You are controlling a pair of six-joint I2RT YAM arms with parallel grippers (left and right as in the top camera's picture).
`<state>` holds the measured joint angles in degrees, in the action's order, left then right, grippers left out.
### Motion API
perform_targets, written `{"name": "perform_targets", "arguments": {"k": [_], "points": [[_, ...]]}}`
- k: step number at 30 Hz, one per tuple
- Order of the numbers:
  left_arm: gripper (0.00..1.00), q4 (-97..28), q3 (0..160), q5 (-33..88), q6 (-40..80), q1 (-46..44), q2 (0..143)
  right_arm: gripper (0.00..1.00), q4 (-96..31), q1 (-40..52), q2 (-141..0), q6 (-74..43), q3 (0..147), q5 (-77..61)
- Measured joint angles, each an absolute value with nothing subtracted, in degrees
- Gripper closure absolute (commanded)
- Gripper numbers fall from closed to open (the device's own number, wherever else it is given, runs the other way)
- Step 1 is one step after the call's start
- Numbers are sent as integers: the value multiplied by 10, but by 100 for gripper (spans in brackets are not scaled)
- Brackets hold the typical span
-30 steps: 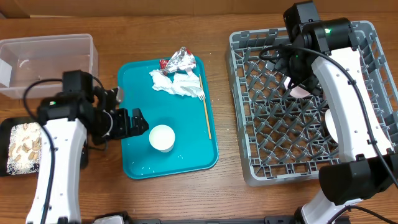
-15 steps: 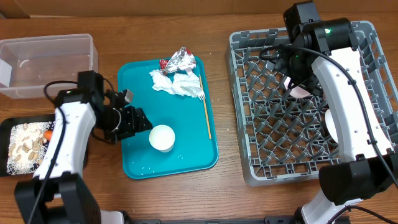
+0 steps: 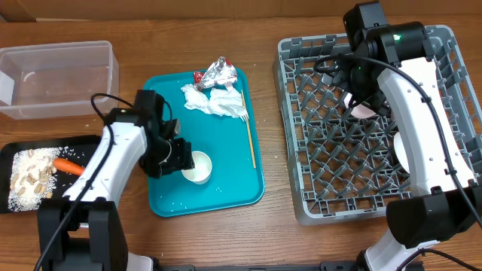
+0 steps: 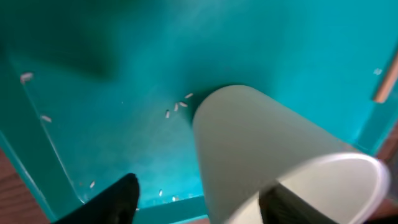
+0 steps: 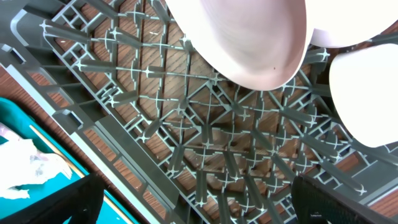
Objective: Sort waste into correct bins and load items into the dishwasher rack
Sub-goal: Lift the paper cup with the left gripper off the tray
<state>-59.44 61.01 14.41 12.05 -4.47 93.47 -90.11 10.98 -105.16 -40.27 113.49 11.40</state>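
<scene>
**Finding 1: position of the item.** The white cup (image 3: 196,166) stands mouth-up on the near half of the teal tray (image 3: 226,202), so its long axis is vertical. The tray sits on the counter (image 3: 271,241), between the bins at left and the dishwasher rack (image 3: 331,192) at right.

**Finding 2: left arm.** From overhead, the left fingers (image 4: 118,200) sit at the cup's left side. The cup lies to their right, toward the rack. In the wrist view the cup wall fills the gap between two dark tips. The tips are partly open and closing, with nothing clamped yet. I cannot tell whether either tip touches the wall, as that side is blurred.

**Finding 3: right arm.** The right fingers (image 5: 53,200) are spread and empty over the far part of the rack. A white bowl (image 5: 249,43) is just beyond them. They are well apart from the cup, so the left arm is plainly the nearer.

**Assessment.** I judge the step in hand to be the pickup of the cup. The fingers need to close across its round wall. A nudge to the right could slide or tip it.

**Outstanding.** The napkins (image 3: 213,102), foil wrapper (image 3: 217,71) and fork (image 3: 250,141) are on the tray's far half.
</scene>
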Motion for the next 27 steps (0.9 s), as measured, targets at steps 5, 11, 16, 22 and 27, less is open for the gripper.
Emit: {"name": "perform_targets", "arguments": {"k": [5, 11, 16, 22, 27], "points": [[67, -575, 593, 130, 134, -45, 935, 0, -901, 110, -1052, -403, 1135, 114], [96, -554, 593, 128, 136, -45, 935, 0, -901, 110, -1052, -403, 1135, 114], [96, -541, 592, 141, 136, -45, 935, 0, -901, 110, -1052, -403, 1135, 114], [96, -564, 597, 192, 126, -45, 935, 0, -902, 110, -1052, -403, 1135, 114], [96, -607, 639, 301, 80, -42, 934, 0, -901, 110, -1052, -403, 1135, 114]]}}
